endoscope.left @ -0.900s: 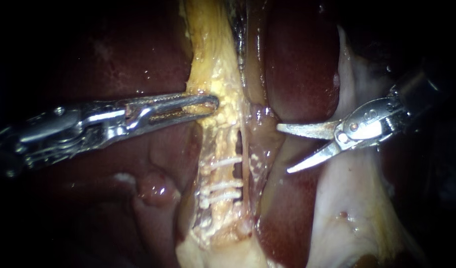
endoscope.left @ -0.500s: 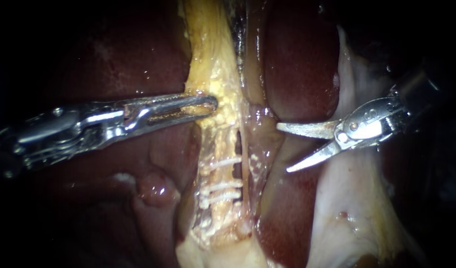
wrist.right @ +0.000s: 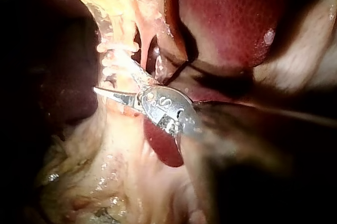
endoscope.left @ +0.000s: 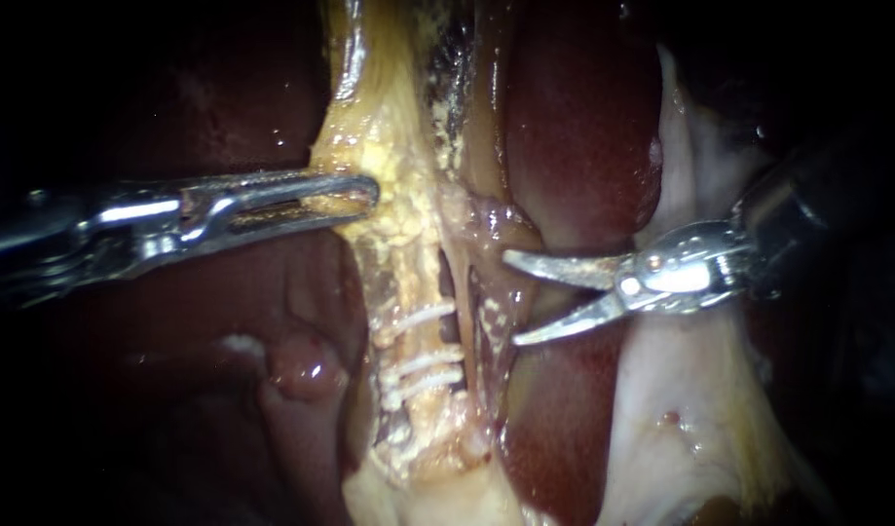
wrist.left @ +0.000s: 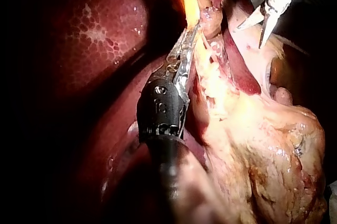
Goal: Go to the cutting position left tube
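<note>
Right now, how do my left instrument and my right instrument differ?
The left instrument has long, slotted jaws; the right instrument ends in short, curved, pointed blades. The left's jaws are shut on yellow tissue; the right's blades stand open, holding nothing. The left lies above the clips; the right points toward them from the side. Both are shiny metal.

The endoscope's light pools on the middle of the scene. There the yellow tissue (endoscope.left: 393,209) glows bright and wet glints dot the liver (endoscope.left: 574,127). Far left and far right I see only black, which swallows the shaft of my left instrument (endoscope.left: 367,191). Glare whitens the joint of my right instrument (endoscope.left: 511,298). In both wrist views the near shaft is dark, and light falls on the jaws and the tissue ahead.
</note>
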You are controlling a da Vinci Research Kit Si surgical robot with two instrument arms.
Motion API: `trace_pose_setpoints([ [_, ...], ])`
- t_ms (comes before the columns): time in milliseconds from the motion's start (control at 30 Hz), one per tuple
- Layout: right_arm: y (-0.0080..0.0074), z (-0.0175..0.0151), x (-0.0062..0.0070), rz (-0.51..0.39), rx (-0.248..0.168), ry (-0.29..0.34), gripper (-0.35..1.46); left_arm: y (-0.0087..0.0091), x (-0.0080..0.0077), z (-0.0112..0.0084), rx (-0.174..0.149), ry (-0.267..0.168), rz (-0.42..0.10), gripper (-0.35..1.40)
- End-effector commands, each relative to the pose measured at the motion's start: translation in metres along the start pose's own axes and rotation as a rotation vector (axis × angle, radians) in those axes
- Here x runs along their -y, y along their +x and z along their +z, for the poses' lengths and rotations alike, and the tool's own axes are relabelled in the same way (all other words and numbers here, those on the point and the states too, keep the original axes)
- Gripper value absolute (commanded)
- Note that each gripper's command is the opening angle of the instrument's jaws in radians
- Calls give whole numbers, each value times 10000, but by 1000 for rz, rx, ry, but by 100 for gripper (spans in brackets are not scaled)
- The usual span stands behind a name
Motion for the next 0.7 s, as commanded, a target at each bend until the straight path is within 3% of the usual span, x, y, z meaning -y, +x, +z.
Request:
trace_pose_setpoints([
  [33,-1,7,-1,10,18,12,143,-1,2,-2,3,-4,5,-35],
  [200,-5,27,-10,42,80,65,138,-6,4,-11,11,-7,14,-35],
  [400,-18,34,-24,88,86,114,131,-10,-1,-23,17,-15,17,-35],
  [700,-35,41,-28,129,97,139,130,-17,-6,-33,28,-23,17,-35],
])
